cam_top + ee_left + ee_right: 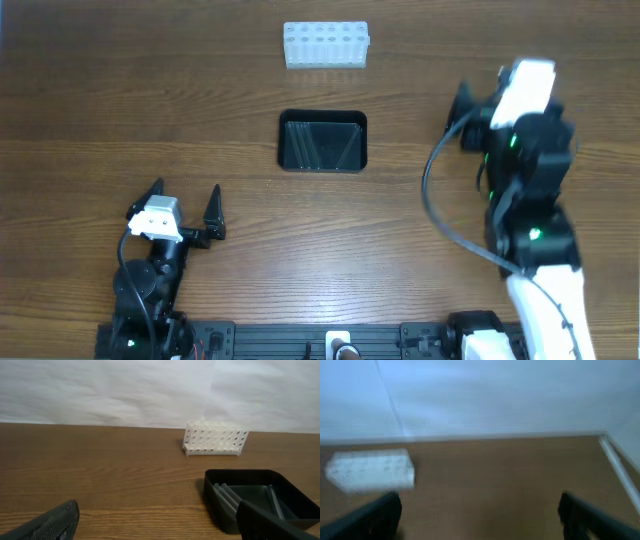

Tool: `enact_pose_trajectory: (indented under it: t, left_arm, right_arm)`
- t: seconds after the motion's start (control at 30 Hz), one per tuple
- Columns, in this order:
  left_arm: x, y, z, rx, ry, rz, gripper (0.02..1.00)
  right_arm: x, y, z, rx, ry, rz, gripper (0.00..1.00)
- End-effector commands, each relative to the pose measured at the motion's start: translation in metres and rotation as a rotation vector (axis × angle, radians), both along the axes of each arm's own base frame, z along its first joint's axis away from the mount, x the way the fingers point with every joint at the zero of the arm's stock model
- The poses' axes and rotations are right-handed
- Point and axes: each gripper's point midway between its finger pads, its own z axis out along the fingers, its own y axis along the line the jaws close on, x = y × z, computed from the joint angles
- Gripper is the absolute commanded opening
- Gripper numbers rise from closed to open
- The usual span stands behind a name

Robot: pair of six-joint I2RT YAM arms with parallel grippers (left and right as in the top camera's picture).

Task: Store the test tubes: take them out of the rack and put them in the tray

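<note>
The white test tube rack (325,45) stands at the far middle of the table; in the left wrist view no tube sticks up out of the rack (215,438). In front of it sits the black tray (322,116), with clear test tubes (320,145) lying inside. My left gripper (185,205) is well above the table at the near left, open and holding nothing, facing the tray (245,472) and its tubes (225,494). My right gripper (466,118) is raised to the right of the tray, open and holding nothing, with the rack (370,470) blurred beyond one of its fingers (370,517).
A bare wooden tabletop (150,100) surrounds the rack and tray. A pale wall (125,390) rises behind the table's far edge. The right arm's black cable (440,210) loops over the table near its base.
</note>
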Motion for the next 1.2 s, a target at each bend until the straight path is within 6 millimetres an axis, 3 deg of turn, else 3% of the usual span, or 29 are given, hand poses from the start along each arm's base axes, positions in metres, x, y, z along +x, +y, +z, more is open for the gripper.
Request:
enact_pose_trajectory:
  t: [0.03, 0.23, 0.43, 0.83, 1.2]
  left_arm:
    - [0.000, -0.001, -0.002, 0.010, 0.000, -0.008, 1.000]
    - [0.000, -0.001, -0.002, 0.010, 0.000, -0.008, 1.000]
    - [0.000, -0.001, -0.002, 0.010, 0.000, -0.008, 1.000]
    - [0.000, -0.001, -0.002, 0.010, 0.000, -0.008, 1.000]
    - [0.000, -0.001, -0.002, 0.010, 0.000, -0.008, 1.000]
  right_arm:
    - [-0.034, 0.000, -0.023, -0.019, -0.057, 0.017, 0.991]
    - [-0.068, -0.003, -0.057, -0.017, -0.115, 0.009, 0.991]
    - [-0.088, -0.007, -0.082, -0.018, -0.176, -0.006, 0.993]
    - [-0.088, -0.006, -0.113, 0.014, -0.261, -0.011, 0.991]
    - [-0.094, -0.007, -0.111, 0.017, -0.277, -0.015, 0.991]
